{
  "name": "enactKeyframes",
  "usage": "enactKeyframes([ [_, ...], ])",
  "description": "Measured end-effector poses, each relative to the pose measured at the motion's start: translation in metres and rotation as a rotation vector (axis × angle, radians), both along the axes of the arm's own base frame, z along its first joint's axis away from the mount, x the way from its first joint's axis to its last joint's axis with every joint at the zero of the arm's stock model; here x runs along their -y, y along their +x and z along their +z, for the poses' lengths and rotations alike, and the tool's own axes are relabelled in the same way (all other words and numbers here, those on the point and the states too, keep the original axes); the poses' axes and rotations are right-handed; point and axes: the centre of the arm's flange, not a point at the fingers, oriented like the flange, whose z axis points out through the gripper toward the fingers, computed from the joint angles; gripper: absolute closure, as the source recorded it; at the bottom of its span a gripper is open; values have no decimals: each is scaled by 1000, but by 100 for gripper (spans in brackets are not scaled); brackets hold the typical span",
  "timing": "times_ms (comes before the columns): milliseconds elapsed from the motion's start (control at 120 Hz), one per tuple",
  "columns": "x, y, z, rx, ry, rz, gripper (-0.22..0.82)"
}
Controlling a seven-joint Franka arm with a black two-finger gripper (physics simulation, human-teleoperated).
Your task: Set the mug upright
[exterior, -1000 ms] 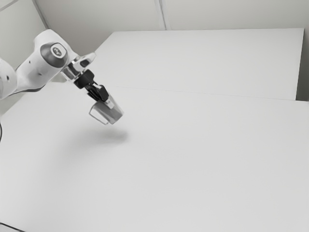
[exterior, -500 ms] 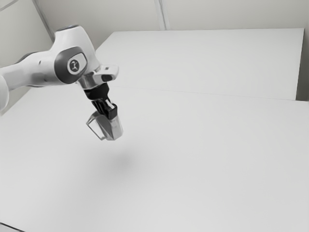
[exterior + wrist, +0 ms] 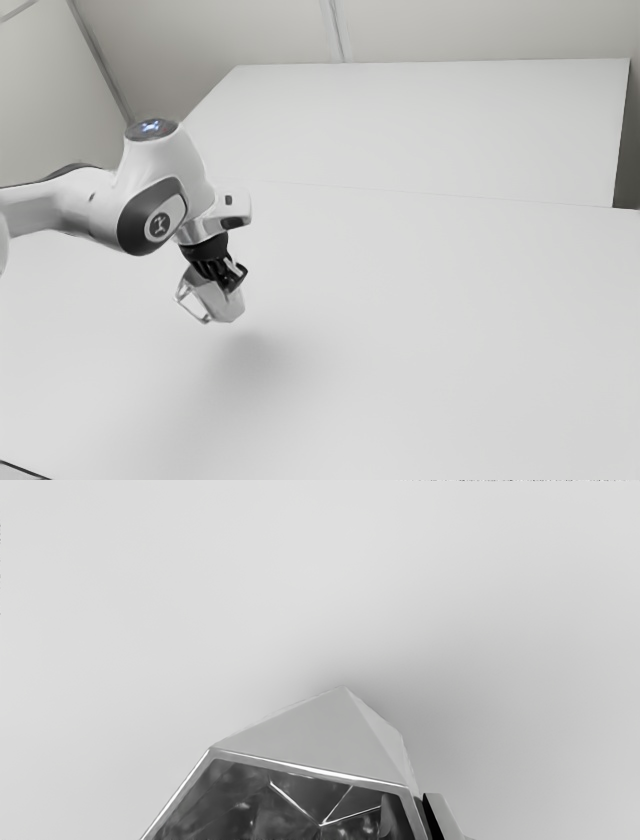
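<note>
black gripper (image 3: 233, 281) grips grey mug (image 3: 217, 301) by its wall, tilted above white table (image 3: 420, 350); mug held aloft, straightening and setting down seem left

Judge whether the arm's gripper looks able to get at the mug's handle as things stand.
Probably not: the gripper is shut on the mug above the table, while the handle juts out toward the exterior view's left. It likely must let go first.
</note>
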Motion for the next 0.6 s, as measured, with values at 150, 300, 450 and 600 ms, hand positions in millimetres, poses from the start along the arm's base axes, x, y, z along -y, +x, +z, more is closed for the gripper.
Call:
enactKeyframes([
  [150,-4,-7,-22,35,6,41,78],
  [300,-7,-4,-38,62,3,78,78],
  [450,-8,2,-54,65,-5,110,78],
  [600,-8,6,-69,60,-11,134,78],
])
